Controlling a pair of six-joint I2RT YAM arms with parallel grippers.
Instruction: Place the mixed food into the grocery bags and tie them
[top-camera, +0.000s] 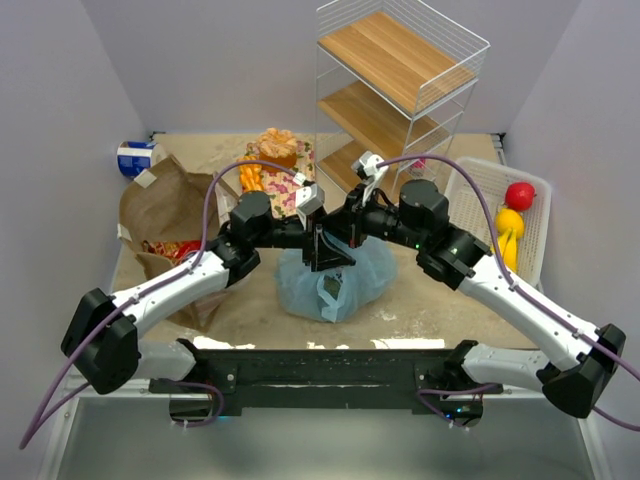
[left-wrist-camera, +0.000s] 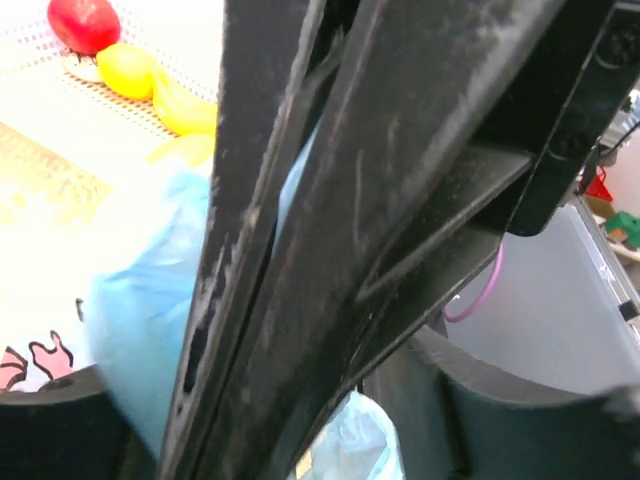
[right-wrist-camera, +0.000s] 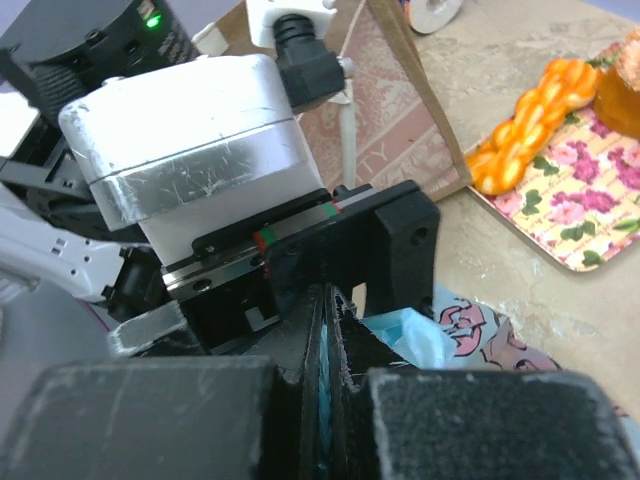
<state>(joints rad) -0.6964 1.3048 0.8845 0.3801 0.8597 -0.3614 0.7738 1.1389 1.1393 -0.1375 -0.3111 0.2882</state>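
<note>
Scuffed black fingers (right-wrist-camera: 350, 335) of the right end effector (right-wrist-camera: 326, 300) fill the bottom of its wrist view, pressed together with only a sliver of pale blue film showing between them: it is clamped on the thin plastic of the light-blue bag (top-camera: 330, 280). That bag sits at the middle of the worktop (top-camera: 440, 300), just in front of both arms. It is a rounded, crinkly, translucent mound with something dark green showing through its front.

Directly above it the left end effector (top-camera: 320, 250) meets the right one. Its wrist view shows only blurred dark bars with blue film behind them; its jaws are partly open, but I cannot tell whether they grip anything.

Left of the blue bag the brown paper bag (top-camera: 165, 210) lies creased and slumped, with red shiny snack packets (top-camera: 170, 247) at its mouth. Beyond it, near the back wall, rests a blue-and-white can (top-camera: 135, 158).

Behind the arms a floral tray (top-camera: 295, 165) holds glossy orange segments (top-camera: 250, 178) and an orange cake (top-camera: 278, 145). A white slatted basket (top-camera: 537, 250) at the right contains a round red fruit (top-camera: 518, 195) and a yellow fruit (top-camera: 509, 222). A white wire shelf (top-camera: 400, 60) with wooden boards stands at the rear.
</note>
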